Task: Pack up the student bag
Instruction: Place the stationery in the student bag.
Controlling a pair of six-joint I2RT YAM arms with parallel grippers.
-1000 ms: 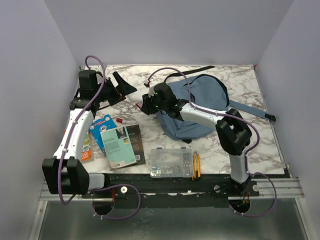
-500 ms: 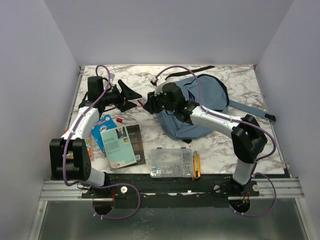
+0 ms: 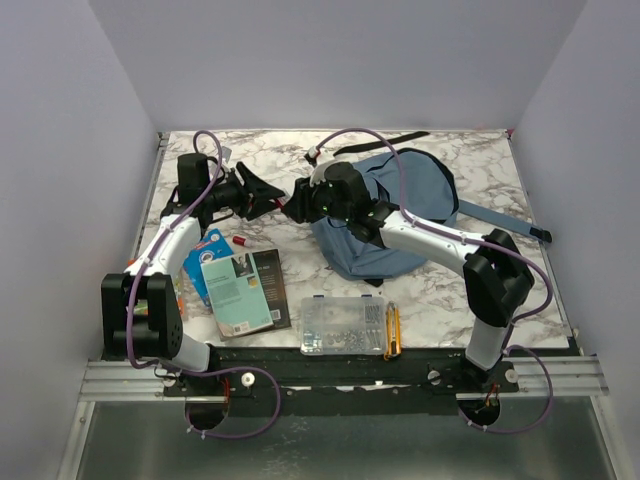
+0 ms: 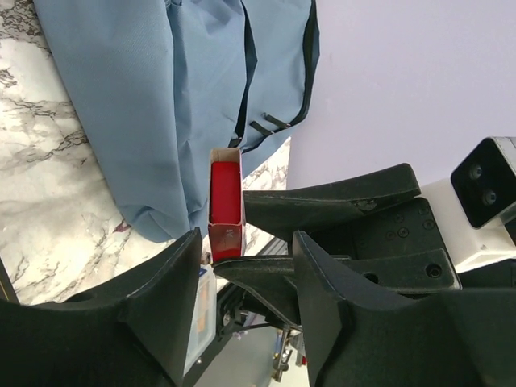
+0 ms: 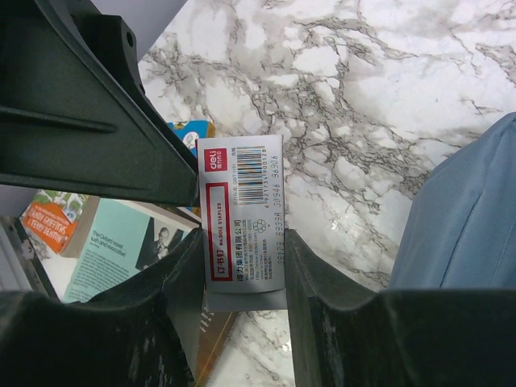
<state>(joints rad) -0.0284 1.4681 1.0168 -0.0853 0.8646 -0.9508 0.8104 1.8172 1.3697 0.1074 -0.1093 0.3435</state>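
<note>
— What did the right gripper (image 5: 242, 254) have?
— It was clenched on a small staples box (image 5: 242, 193), one finger along each long side.
— And the left gripper (image 4: 246, 242)?
— Released. Its jaws were apart, either side of the box's red edge, with a gap showing.
— Where was the student bag (image 4: 145, 105)?
— On the marble table (image 5: 363, 97), just behind the right gripper and straight ahead of the left one, beyond the box.

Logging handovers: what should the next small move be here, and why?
Probably close the left gripper onto the staple box. The right gripper holds the box by one end, and the left gripper's jaws stand open on either side of its free end.
</note>
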